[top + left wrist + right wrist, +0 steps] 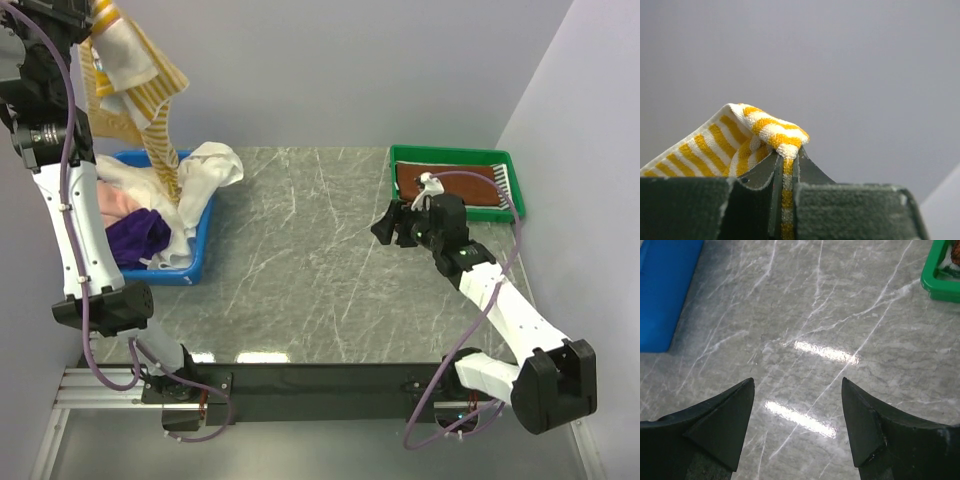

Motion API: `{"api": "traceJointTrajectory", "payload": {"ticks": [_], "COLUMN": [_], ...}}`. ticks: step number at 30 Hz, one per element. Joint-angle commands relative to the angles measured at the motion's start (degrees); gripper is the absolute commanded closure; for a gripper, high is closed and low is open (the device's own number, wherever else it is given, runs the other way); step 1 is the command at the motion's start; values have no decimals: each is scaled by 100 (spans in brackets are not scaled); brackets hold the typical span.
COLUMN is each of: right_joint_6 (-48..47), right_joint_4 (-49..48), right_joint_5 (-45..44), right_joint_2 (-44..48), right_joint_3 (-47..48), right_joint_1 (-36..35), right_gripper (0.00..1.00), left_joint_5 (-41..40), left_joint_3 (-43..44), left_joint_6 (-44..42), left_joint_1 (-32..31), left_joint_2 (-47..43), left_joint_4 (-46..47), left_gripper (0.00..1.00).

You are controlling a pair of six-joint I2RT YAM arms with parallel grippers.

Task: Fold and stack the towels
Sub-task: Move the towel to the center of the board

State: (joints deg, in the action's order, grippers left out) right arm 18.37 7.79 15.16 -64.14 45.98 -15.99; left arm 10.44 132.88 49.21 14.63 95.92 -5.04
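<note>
Pick-up step: my left end effector [788, 159] pinches the yellow-striped towel [152, 95] high above the desk's [300, 280] far-left corner, my right end effector [797, 382] spread empty; next, I reckon, lay it flat.

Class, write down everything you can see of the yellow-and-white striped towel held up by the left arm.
The yellow-and-white striped towel looks like soft terry cloth, with a plain white patch near its top. It is unfolded and bunched, pinched at one fold between the shut jaws of the left gripper. It hangs high over the blue bin, twisting into a narrow tail whose lower end reaches the white towel heaped there.
</note>
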Motion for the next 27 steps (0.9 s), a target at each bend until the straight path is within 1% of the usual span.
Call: {"api": "traceJointTrajectory", "payload": {"ticks": [1, 3, 4, 7, 10, 11, 14, 15, 16, 17, 18, 19, 20, 21, 22, 23, 24, 25, 26, 27], "right_joint_6": [-9, -9, -9, 17, 52, 61, 105, 123, 123, 123, 123, 123, 79, 70, 53, 44, 35, 26, 26, 18], "right_joint_4": [-313, -383, -436, -533, -612, -638, -612, -595, -595, -586, -577, -560, -551, -533, -463, -428, -402, -340, -331, -322], "right_joint_5": [31, -4, -21, -101, -214, -267, -610, -706, -907, -988, -1084, -1137, -1181, -1190, -1191, -1164, -1095, -1050, -1015, -919], "right_joint_2": [288, 349, 419, 551, 761, 832, 1131, 1219, 1411, 1500, 1692, 1772, 1843, 1896, 1957, 1975, 1975, 1967, 1958, 1949], "right_joint_3": [-71, -106, -124, -185, -264, -326, -370, -396, -423, -466, -493, -511, -545, -546, -537, -528, -520, -519, -528, -546], "right_joint_1": [-10, -18, -10, -10, -10, -10, -10, -10, -10, -18, -10, -1, -9, -18, -10, -18, -10, -10, -18, -18], "right_gripper": [23, 23, 24, 24, 24, 23, 23, 24, 23, 23, 23, 23, 23, 23, 23, 23, 23, 23, 23, 23], "left_joint_5": [687, 924, 995, 1083, 1110, 1127, 1294, 1338, 1269, 1224, 1111, 831, 724, 619, 461, -28, -259, -566, -1317, -1751], "left_joint_3": [553, 564, 511, 546, 441, 345, -120, -513, -778, -1068, -1628, -1912, -2176, -2735, -3011, -3257, -3703, -3899, -4006, -4111], "left_joint_6": [528, 554, 502, 178, -122, -131, -183, -262, -489, -639, -1006, -1167, -1325, -1631, -1791, -1923, -2011, -2203, -2301, -2389], "left_joint_1": [-144, -390, -635, -1101, -1996, -2156, -2736, -2894, -3227, -3387, -3545, -3842, -3958, -4064, -4230, -4275, -4285, -4293, -4293, -4285], "left_joint_2": [23, -3, -64, -178, -336, -381, -539, -609, -775, -863, -960, -1092, -1145, -1189, -1250, -1251, -1242, -1199, -1120, -1041], "left_joint_4": [1321, 1688, 1803, 1919, 1954, 2015, 1998, 1963, 1858, 1823, 1709, 1577, 1306, 1191, 1068, 884, 569, 330, 84, -405], "left_gripper": [100, 100, 100, 100, 100, 100, 99, 99, 99, 99, 99, 98, 94, 90, 84, 74, 70, 65, 52, 45]}}
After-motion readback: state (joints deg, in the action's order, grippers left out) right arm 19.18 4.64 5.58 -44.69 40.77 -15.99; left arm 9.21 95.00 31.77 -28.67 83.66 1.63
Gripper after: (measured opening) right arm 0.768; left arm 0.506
